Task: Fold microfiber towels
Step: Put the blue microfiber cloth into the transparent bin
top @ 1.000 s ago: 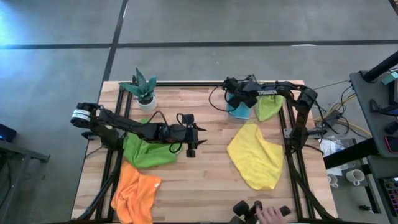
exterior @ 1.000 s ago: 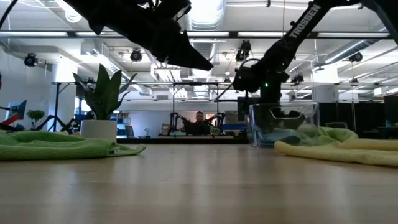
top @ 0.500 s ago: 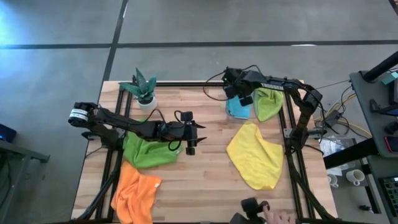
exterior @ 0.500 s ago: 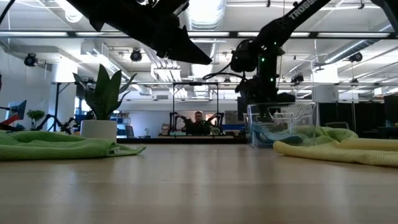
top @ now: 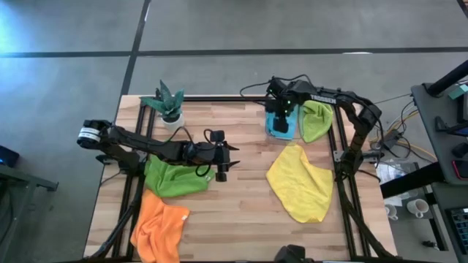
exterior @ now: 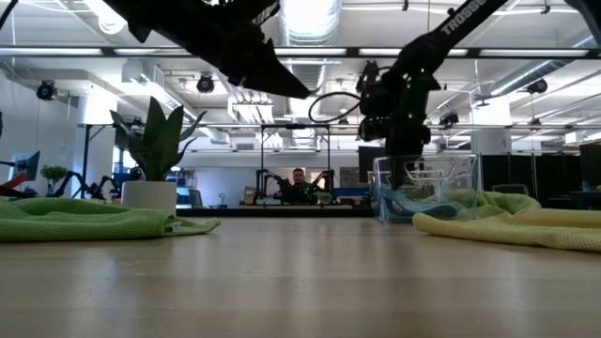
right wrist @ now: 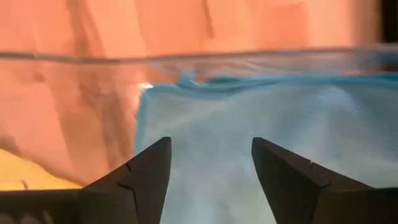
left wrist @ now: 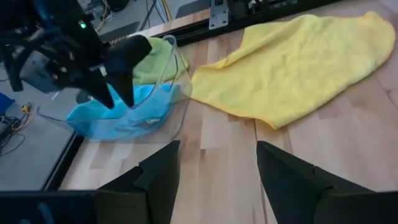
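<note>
Partly hidden blue towel under right hand, bin walls blurring it

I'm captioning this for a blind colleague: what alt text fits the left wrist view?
The right claw hangs open over a blue towel lying in a clear plastic bin, with a lime green towel behind it. A yellow towel lies spread on the wooden table beside the bin.
</note>
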Controlling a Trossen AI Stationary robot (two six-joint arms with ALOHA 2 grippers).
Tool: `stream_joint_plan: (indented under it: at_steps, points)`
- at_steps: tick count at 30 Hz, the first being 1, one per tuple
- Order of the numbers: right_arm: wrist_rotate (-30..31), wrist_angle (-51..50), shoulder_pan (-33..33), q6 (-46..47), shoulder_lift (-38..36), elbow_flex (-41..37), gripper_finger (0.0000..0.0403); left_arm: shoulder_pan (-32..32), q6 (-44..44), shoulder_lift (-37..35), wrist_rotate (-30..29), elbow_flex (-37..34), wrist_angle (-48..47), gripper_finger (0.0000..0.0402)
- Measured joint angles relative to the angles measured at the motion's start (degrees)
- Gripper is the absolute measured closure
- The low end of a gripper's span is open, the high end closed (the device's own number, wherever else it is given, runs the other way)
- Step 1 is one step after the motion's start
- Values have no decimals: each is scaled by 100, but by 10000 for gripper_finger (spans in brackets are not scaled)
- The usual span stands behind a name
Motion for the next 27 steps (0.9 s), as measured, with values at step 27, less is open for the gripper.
stream_joint_plan:
  at_steps: [27]
  points:
    - [370,439,43,-1075,-104,-466,183,-2,-287,0,175,-103,-327,207]
